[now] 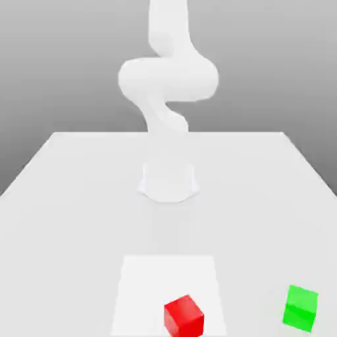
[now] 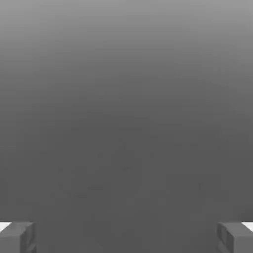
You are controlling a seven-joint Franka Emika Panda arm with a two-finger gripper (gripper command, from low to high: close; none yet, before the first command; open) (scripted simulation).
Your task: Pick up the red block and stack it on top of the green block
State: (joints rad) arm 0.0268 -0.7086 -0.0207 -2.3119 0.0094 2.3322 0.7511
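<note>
Presumably holding gripper (image 2: 126, 238) spread and empty to straddle the red block (image 1: 184, 318), at the exterior view's six o'clock, then cap the green block (image 1: 301, 308), between four and five.

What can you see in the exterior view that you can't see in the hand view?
Only in the exterior view: the red block, the green block, the white table, the paler patch on it, and the big white arm.

Only in the hand view: the two fingertips of the hand, wide apart with a gap between them.

Both: a plain gray background.
</note>
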